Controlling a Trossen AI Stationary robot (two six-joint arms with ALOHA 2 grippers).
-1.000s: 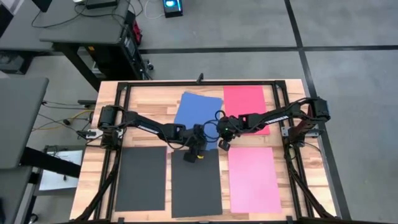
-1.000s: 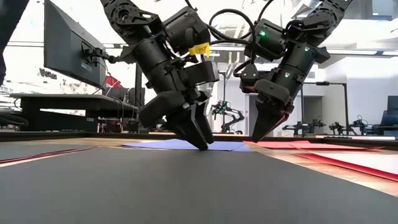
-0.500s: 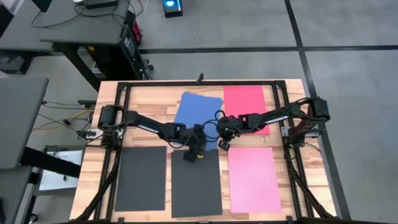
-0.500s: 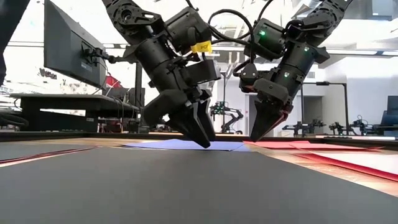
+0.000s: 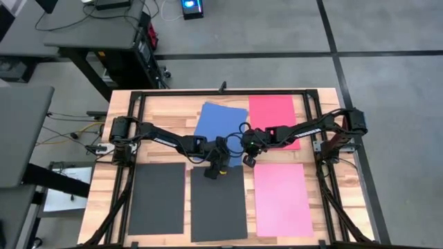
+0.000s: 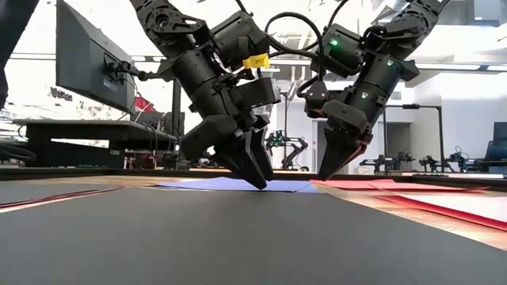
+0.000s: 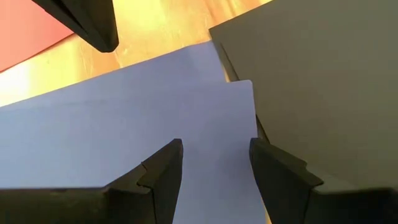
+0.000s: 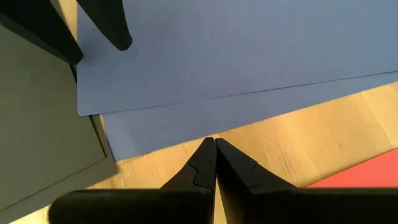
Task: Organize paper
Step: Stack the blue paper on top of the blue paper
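Blue paper (image 5: pixel 220 123) partly hidden beneath left end effector (image 5: pixel 216 170) and arms

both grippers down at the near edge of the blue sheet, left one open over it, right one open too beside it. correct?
Not quite. The right gripper is shut, its fingers pressed together over bare wood just off the blue sheet; the right wrist view shows it. The rest holds: the left gripper is open over the blue sheet's corner, as the left wrist view shows.
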